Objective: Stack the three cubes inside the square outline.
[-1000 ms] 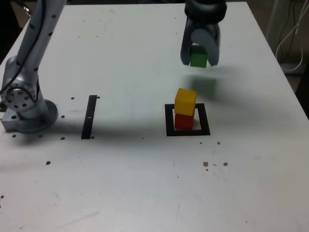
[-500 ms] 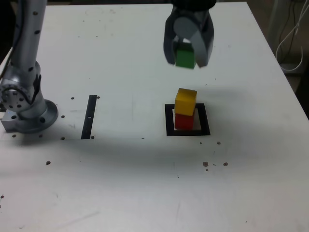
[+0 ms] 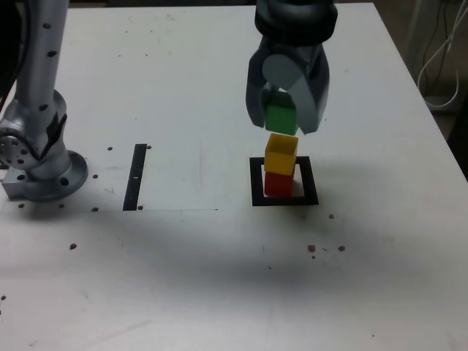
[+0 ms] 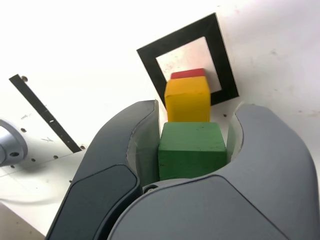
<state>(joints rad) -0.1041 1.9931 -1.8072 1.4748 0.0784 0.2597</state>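
The green cube [image 3: 281,117] is clamped between the two jaws of the pincer [image 3: 287,121], which is held above the stack in the exterior view. In the wrist view the same green cube [image 4: 191,149] is seen pressed on both sides by the grey jaws of the pincer [image 4: 192,150], with its upper face showing between them.

Directly below, the yellow cube [image 3: 281,153] is stacked on the red cube [image 3: 278,183]. The yellow cube is turned slightly against the red one, so that its edges are not lined up with those beneath. The red cube is seated inside the square outline [image 3: 257,183], on its pale centre. In the wrist view only a thin strip of the red cube [image 4: 188,74] is seen past the yellow cube [image 4: 187,100], and the black frame of the square outline [image 4: 150,57] is seen around both.

The green cube is seen just above the yellow cube; whether the two are touching cannot be told from either view.

On the white worktop [image 3: 183,278], a narrow black strip [image 3: 136,176] lies well apart from the outline, towards the exterior view's left. Near it, at the left edge of that view, the grey base of the arm [image 3: 38,157] is mounted on the worktop.
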